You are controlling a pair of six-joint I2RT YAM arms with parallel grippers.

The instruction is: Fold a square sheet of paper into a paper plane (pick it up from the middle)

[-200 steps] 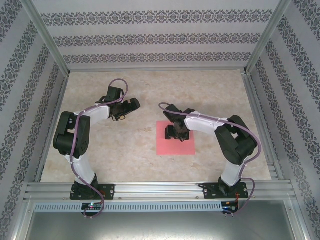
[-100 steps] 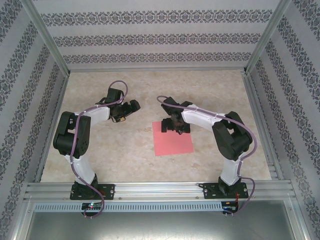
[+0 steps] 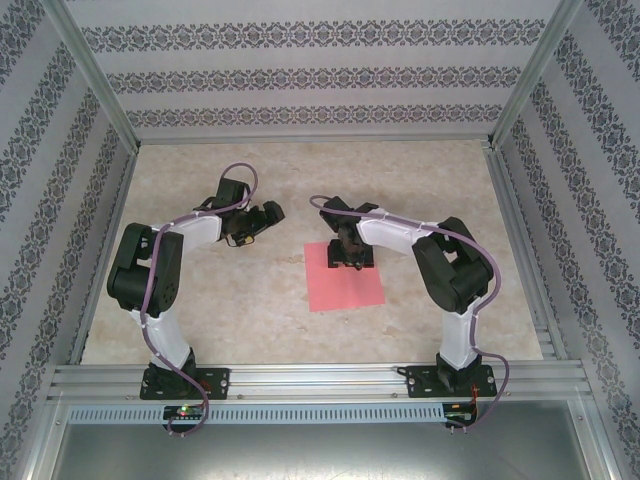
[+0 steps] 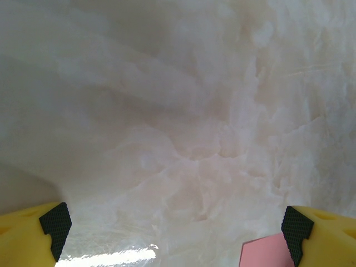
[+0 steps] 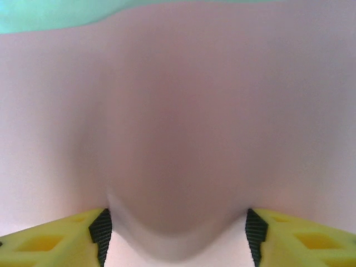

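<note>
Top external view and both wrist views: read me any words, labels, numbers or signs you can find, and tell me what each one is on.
No text can be read in any of the views.
On the square sheet of paper: nothing, plain pink.
On the walls: a repeating ornament, no letters.
On the small boards at the arm bases: any markings are too small to read.

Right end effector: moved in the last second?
Yes. The right end effector shifted toward the far wall, now at the far edge of the square sheet of paper.
</note>
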